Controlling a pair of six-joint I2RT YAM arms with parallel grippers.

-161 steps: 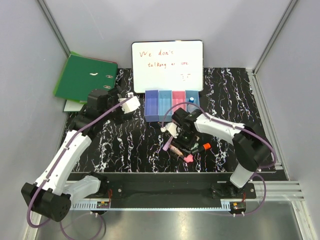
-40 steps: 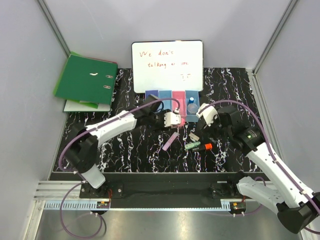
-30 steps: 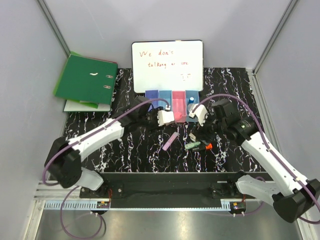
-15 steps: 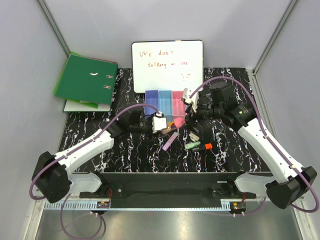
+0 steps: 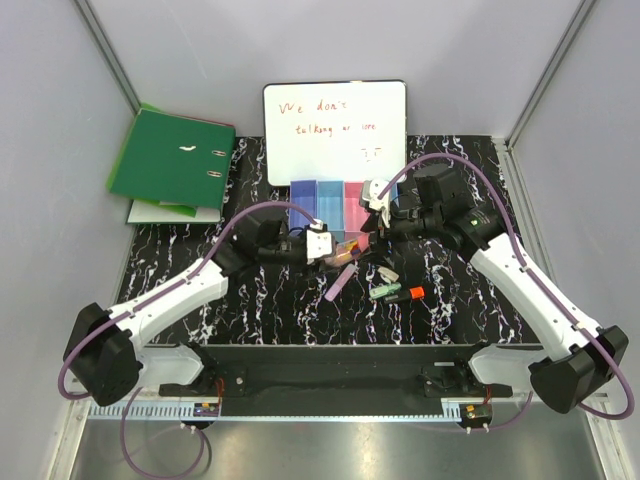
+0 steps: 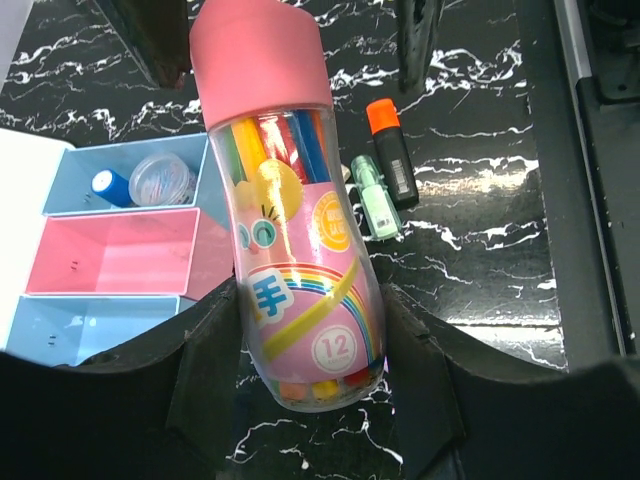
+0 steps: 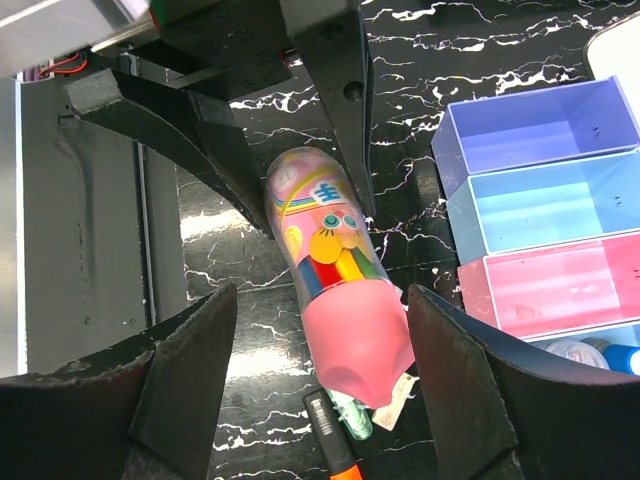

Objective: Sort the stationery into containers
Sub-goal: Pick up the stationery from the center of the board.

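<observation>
Nearest me, on the black, white-veined worktop (image 5: 250, 290), a slim lilac marker (image 5: 340, 283) lies slantwise. To its right a stubby green highlighter (image 6: 372, 197) and a dark-bodied orange highlighter (image 6: 395, 160) lie side by side, almost touching.

Just beyond them, the left claw (image 6: 308, 330) is clamped on the lower body of a bottle of pens (image 6: 290, 220). It is clear plastic and waisted, with a printed pink label, coloured pens inside and a smooth pink cap (image 6: 258, 50). The right claw (image 7: 322, 295) stands wide astride the cap end, with a gap on both sides. The two claws face each other along the bottle.

Behind these are four joined rectangular plastic bins:
- a purple-blue bin (image 7: 540, 135)
- a light blue bin (image 7: 550, 205)
- a pink bin (image 7: 560, 285)
- an end light blue bin (image 6: 70, 185), holding a small blue-capped bottle (image 6: 108, 185) beside a round clear piece (image 6: 165, 178)

Seen from overhead, the right wrist hides most of that end bin.

Farthest back, a whiteboard (image 5: 335, 130) with red writing stands just behind the bins. A green binder (image 5: 172, 155) lies well apart at far left.
</observation>
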